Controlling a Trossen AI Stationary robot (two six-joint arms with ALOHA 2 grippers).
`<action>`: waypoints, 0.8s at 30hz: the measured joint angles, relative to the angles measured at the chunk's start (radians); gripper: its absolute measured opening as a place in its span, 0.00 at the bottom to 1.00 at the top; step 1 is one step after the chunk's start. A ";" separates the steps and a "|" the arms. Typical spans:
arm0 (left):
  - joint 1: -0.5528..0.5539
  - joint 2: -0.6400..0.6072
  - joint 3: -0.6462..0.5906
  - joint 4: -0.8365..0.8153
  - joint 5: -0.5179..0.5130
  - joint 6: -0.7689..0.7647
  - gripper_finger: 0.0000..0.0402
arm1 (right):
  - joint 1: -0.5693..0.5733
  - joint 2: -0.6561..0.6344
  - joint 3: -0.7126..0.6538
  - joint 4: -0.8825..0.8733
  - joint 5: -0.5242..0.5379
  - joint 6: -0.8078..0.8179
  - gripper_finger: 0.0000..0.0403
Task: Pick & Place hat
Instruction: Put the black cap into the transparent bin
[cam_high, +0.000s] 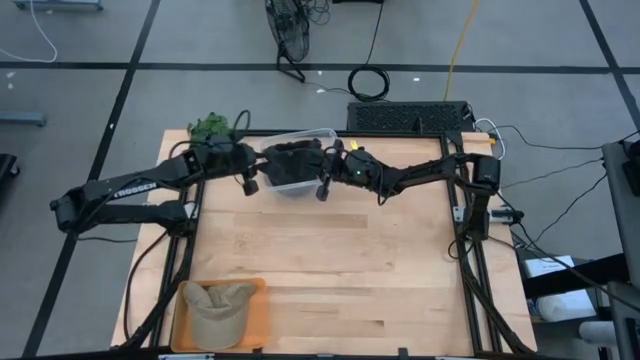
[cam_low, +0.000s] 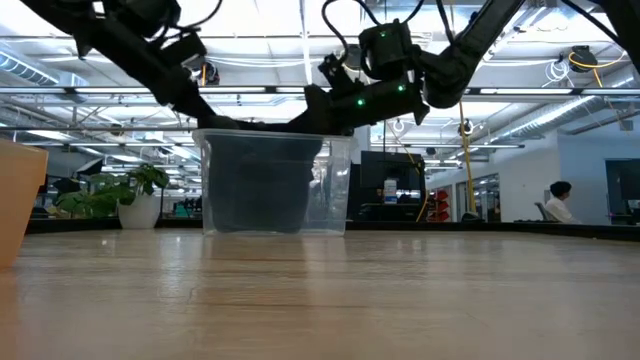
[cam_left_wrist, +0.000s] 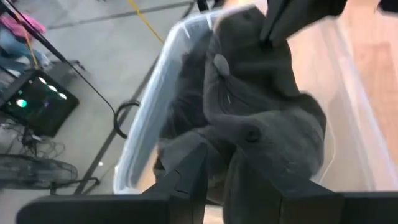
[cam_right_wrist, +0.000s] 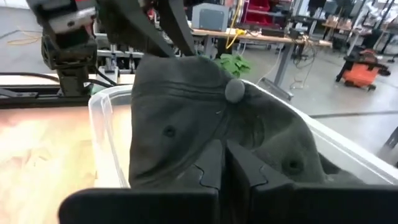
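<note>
1. High view: both arms meet over a clear plastic bin (cam_high: 322, 133) at the far edge of the counter (cam_high: 350, 270).
2. A dark grey hat (cam_high: 290, 165) sits in the bin's mouth.
3. Left gripper (cam_left_wrist: 214, 171): jaws partly closed, pinching the hat's fabric.
4. Right gripper (cam_right_wrist: 225, 163): jaws fully closed on the hat's edge.
5. A tan cap (cam_high: 218, 308) lies on an orange tray (cam_high: 258, 325) at the near left corner.
</note>
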 joint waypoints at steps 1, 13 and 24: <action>0.000 0.012 0.000 -0.002 0.000 0.001 0.24 | 0.000 0.000 0.001 -0.009 0.000 0.009 0.00; 0.000 0.055 0.000 -0.036 0.000 0.025 0.24 | 0.000 -0.001 0.001 -0.056 0.000 0.049 0.00; 0.000 0.055 0.000 0.114 -0.167 0.045 0.24 | -0.001 0.000 0.000 -0.076 -0.003 0.065 0.00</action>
